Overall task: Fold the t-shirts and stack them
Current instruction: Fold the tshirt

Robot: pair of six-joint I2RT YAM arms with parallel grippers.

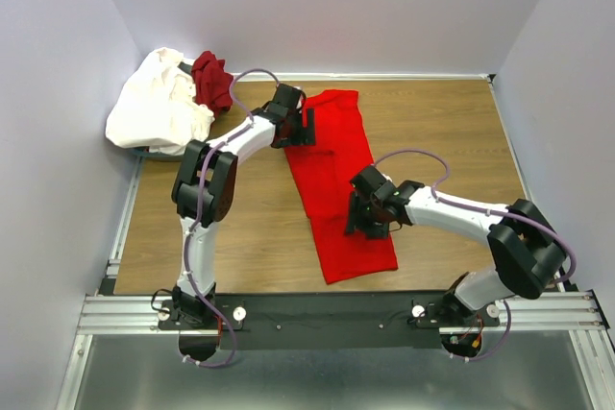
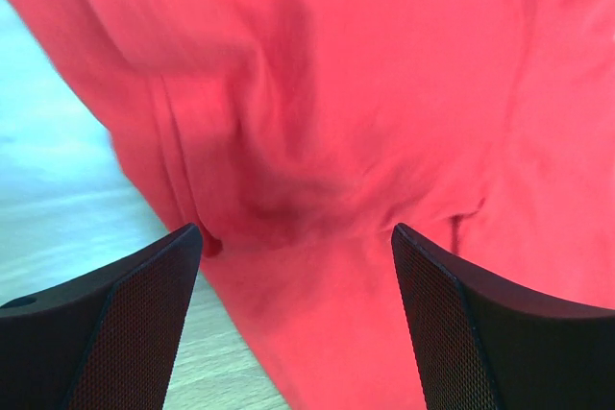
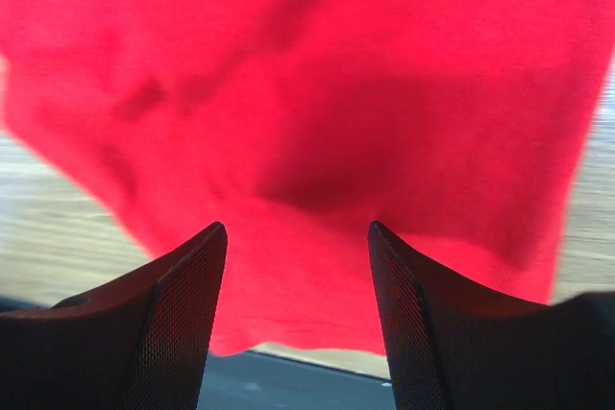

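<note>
The bright red t-shirt [image 1: 332,165] lies folded into a long narrow strip running from the table's back to near its front edge. My left gripper [image 1: 307,128] is open over the strip's far left edge; in the left wrist view [image 2: 296,229] its jaws stand wide apart above the rumpled red cloth [image 2: 336,93]. My right gripper [image 1: 363,221] is open over the strip's near part; in the right wrist view [image 3: 297,226] the red cloth [image 3: 336,74] spans between its jaws, with the hem just below. The white t-shirt [image 1: 159,103] and the maroon t-shirt [image 1: 211,79] lie crumpled at the back left corner.
The wooden table [image 1: 432,122] is walled in at the back and on both sides. A metal rail [image 1: 336,319] with the arm bases runs along the near edge. The white t-shirt lies in a bin at the table's back left corner.
</note>
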